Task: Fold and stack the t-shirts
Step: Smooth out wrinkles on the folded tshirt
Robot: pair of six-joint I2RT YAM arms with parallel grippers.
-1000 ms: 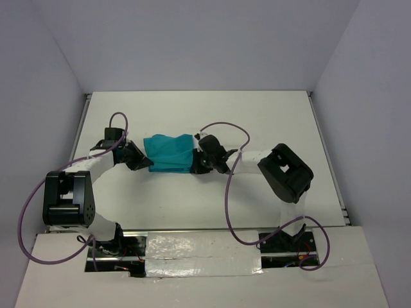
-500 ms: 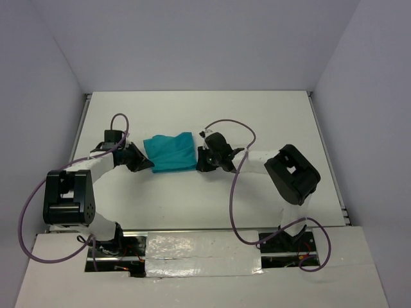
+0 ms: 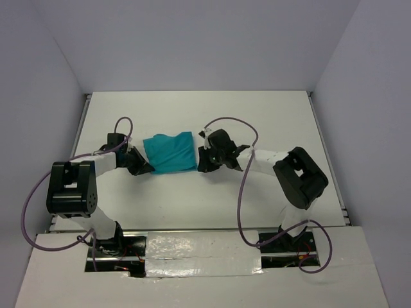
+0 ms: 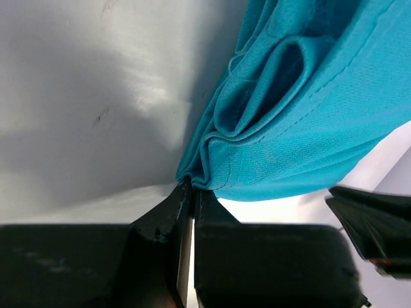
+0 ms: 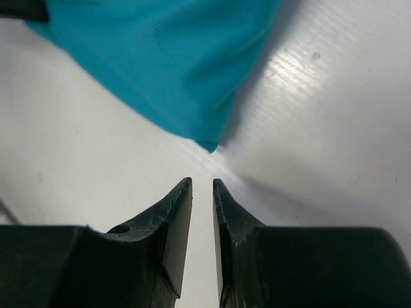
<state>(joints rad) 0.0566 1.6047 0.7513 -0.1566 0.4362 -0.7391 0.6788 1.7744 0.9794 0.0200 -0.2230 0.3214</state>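
**While Clamped at One Corner, Loose at the Other**

Grips the plain teal soft cloth t-shirt [image 3: 170, 153] with the left gripper [image 3: 148, 169], fingers pressed together on a bunched corner of the fabric. Shows, through the left wrist camera, that same left gripper [image 4: 189, 192] with several stacked layers of t-shirt [image 4: 289, 115] gathered right at its tips. Lets stitched hems curl into an open loop farther ahead and to the right. Has the rest of the cloth spread out beyond the tips over the flat white tabletop [image 4: 96, 96].

Holds nothing in the right gripper [image 3: 201, 165]. Presents, in the right wrist view, the right gripper [image 5: 202, 186] with its fingers parted by a narrow slit and bare tabletop [image 5: 321, 128] showing between them. Places the nearest pointed corner of the t-shirt [image 5: 167, 64] just ahead of those tips, near but not touching. Casts a soft shadow on the tabletop to the right of that corner.

From above, sets the t-shirt as a folded, roughly rectangular pad lying on the tabletop [image 3: 257, 115] between the two grippers. Puts one near corner in the left gripper and the opposite near corner just beside the right gripper. Loops a thin purple cable [image 3: 226, 119] up and over the right arm behind its gripper.
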